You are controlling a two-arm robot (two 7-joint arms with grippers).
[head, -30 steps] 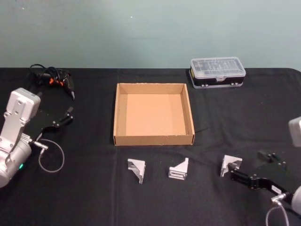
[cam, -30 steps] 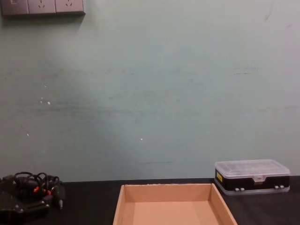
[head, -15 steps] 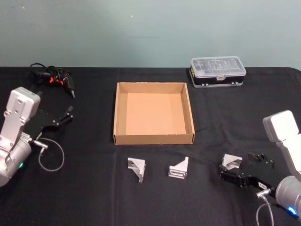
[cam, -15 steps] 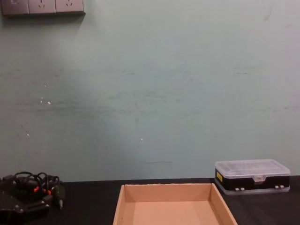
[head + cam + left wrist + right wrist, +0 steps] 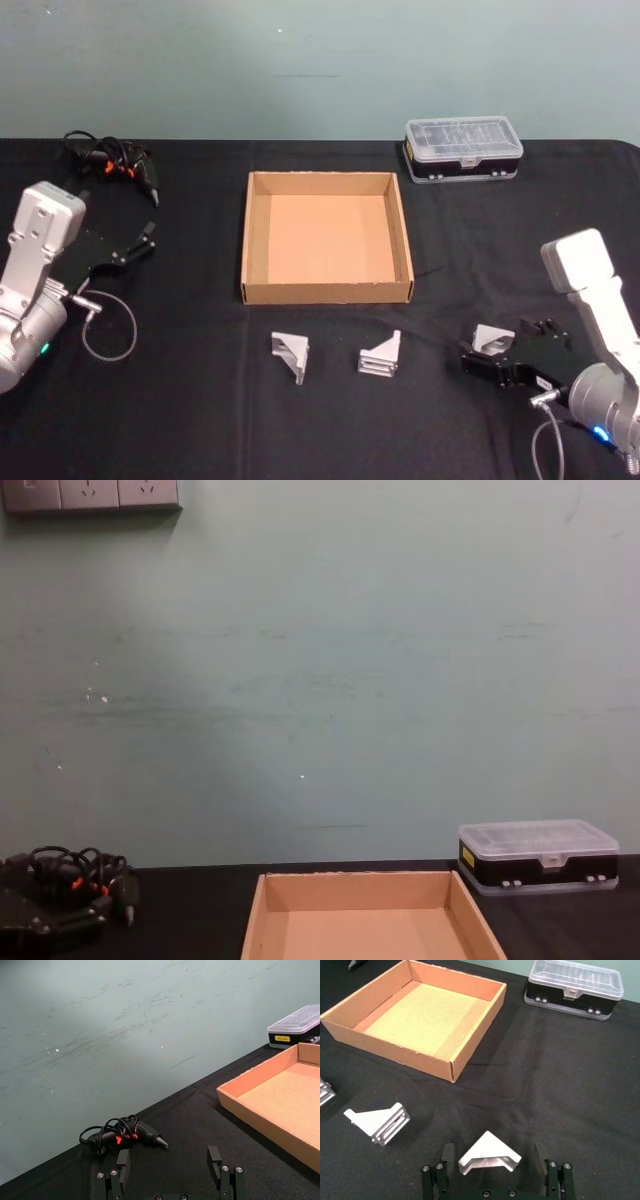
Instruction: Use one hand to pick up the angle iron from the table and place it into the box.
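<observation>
The right gripper straddles the rightmost angle iron, which lies on the table at the cardboard box's five o'clock, jaws apart for a clamp. The left gripper sits parked at nine o'clock, jaws apart.

Quick count: one shallow brown cardboard box, three small silver metal angle irons in front of it, one clear-lidded black plastic case behind its right corner, one tangled black corded tool off its left.
</observation>
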